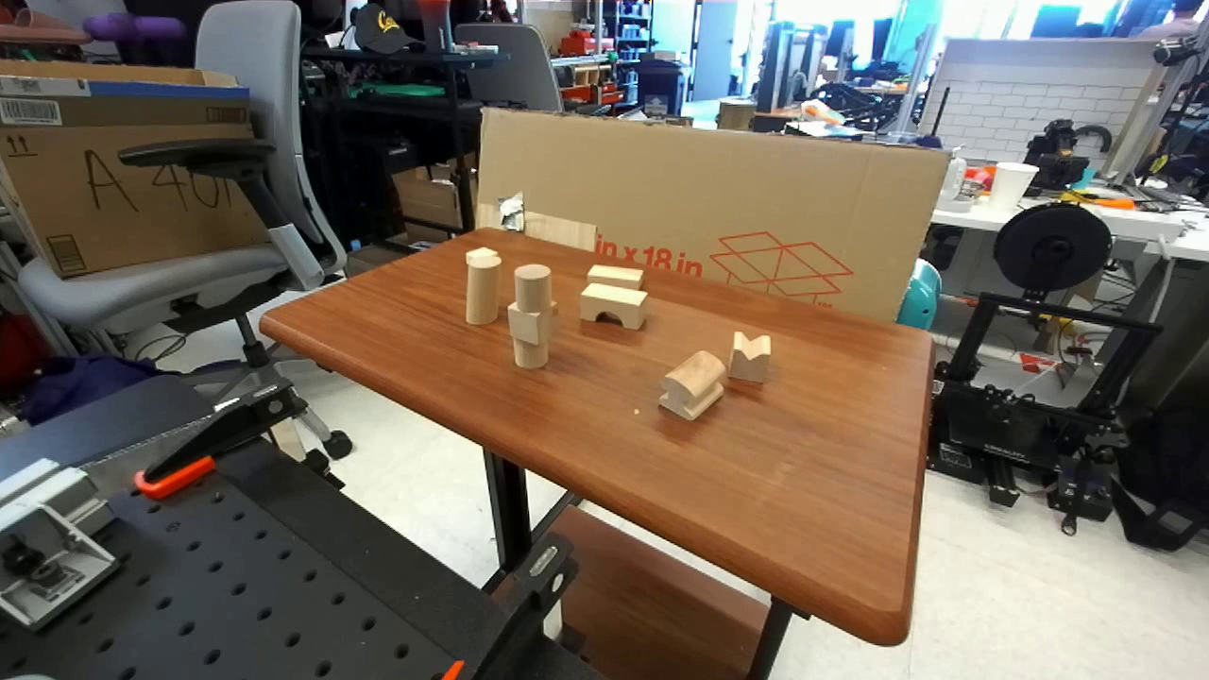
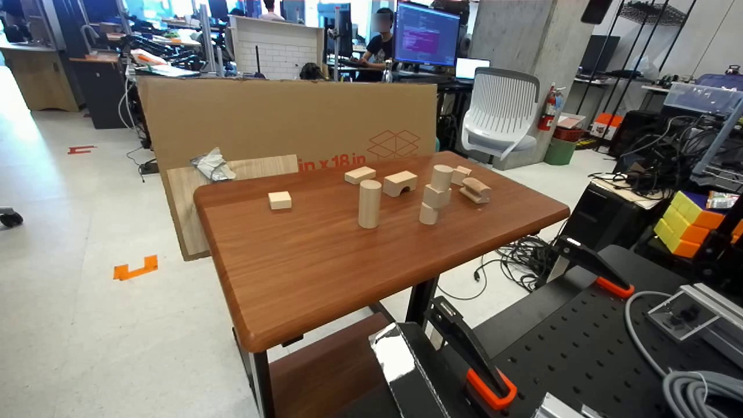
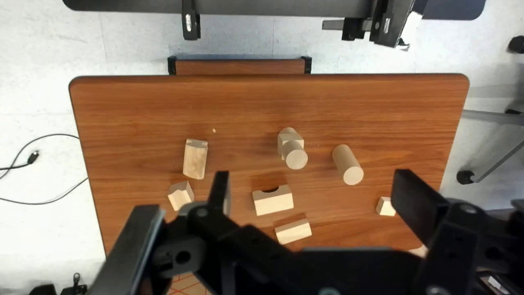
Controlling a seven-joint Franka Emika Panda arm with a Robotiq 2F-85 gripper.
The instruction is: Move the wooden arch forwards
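Arch, wooden, one: below your gripper, long axis roughly along the jaws' spread. Jaws wide apart, holding nothing; you likely need a quarter turn.

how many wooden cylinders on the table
3. The tall cylinder stands by itself; the upper cylinder tops a squarish block; the lower cylinder sits under that block.
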